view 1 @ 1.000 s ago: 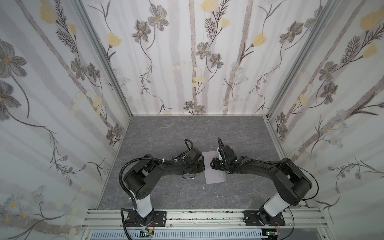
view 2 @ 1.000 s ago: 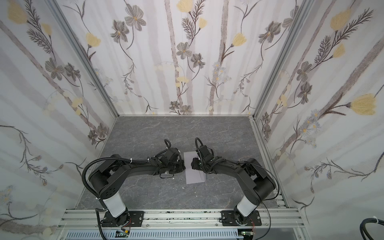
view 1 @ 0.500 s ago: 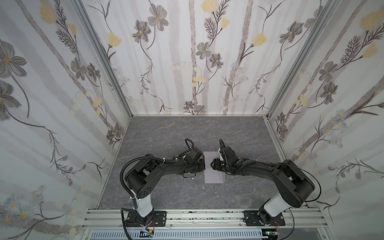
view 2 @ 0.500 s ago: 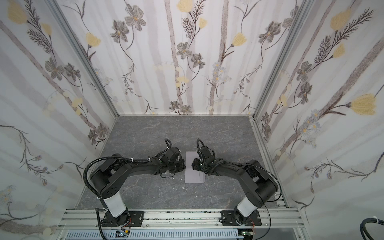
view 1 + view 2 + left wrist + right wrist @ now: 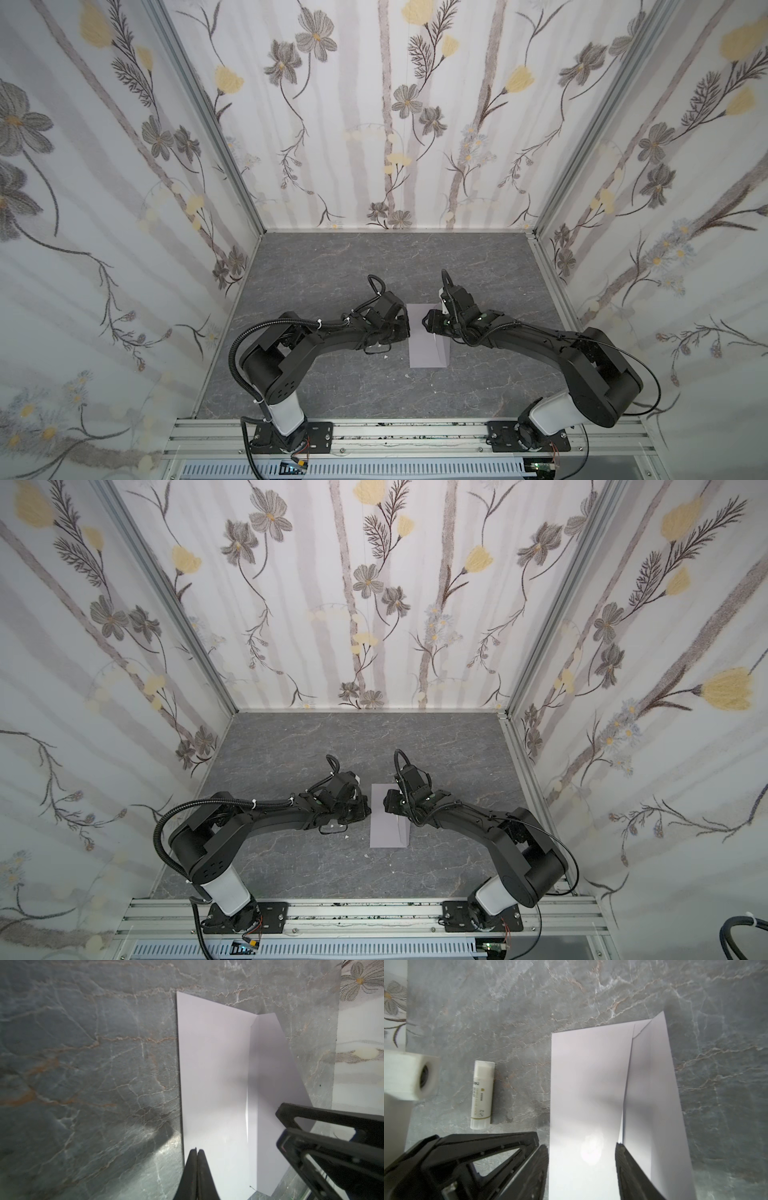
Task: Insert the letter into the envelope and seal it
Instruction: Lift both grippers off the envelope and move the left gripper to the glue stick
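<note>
Left tool [image 5: 196,1150] sitting fully closed at the edge of the long grey-lavender paper envelope [image 5: 424,345], lower centre in both top views, right tool [image 5: 581,1145] half open over it

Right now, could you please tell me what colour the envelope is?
The envelope is plain pale grey-lavender, clearest in the left wrist view.

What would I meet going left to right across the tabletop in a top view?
left arm's base → left hand → envelope → right arm's base. The right hand hangs over the envelope, so it is left out.
</note>
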Robot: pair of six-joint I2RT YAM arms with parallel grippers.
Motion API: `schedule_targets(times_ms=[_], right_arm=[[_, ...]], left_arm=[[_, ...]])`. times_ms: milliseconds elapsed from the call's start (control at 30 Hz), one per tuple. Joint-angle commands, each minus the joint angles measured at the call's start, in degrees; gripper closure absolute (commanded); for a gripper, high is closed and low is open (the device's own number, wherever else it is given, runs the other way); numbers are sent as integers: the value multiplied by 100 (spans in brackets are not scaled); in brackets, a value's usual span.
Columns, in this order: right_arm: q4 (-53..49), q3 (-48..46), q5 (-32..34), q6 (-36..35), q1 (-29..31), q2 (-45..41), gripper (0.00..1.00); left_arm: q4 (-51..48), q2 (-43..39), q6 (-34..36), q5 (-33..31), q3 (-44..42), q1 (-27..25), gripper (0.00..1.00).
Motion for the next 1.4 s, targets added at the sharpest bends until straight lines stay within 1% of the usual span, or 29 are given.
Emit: schedule_targets(times_ms=[0,33,67,167,233,267,300,333,467,567,733,800,933,1367], right_arm=[[-133,163,158,-75,-7,-275,46],[-185,196,185,-85,-12,-305,46],[-235,239,196,-118,-23,-576,46],[-409,352,149,-269,-82,-862,46],[-466,390,91,-410,-96,-998,46],[-494,372,151,-425,-107,-1069,46],[-479,327,193,-444,-113,-1140,46],[-441,289,226,-453,-115,-1201,47],[-367,295,81,-485,-220,-1263,47],[-328,386,-31,-579,-261,-1263,47],[-129,398,-326,-716,-328,-1205,47],[-79,392,-439,-766,-339,-1113,47],[125,261,-621,-784,-346,-984,47],[484,100,-848,-736,-377,-674,48]], left_arm=[[3,-261,66,-84,50,81,96],[-27,-356,83,-99,64,123,96],[-84,-476,124,-127,81,177,95],[-504,-795,366,-332,178,358,93],[-844,-1027,560,-568,185,534,89],[-1016,-1145,650,-658,175,653,85],[-1174,-1259,755,-712,157,784,74],[-1327,-1339,854,-785,148,887,67],[-1905,-1559,1301,-1188,117,1231,54],[-2161,-1408,1591,-1251,240,1383,54],[-2338,-959,1991,-1217,425,1393,54],[-2404,-784,2047,-1244,436,1393,54],[-2407,-583,2090,-1038,382,1384,57],[-2431,-185,2356,-944,430,1332,63]])
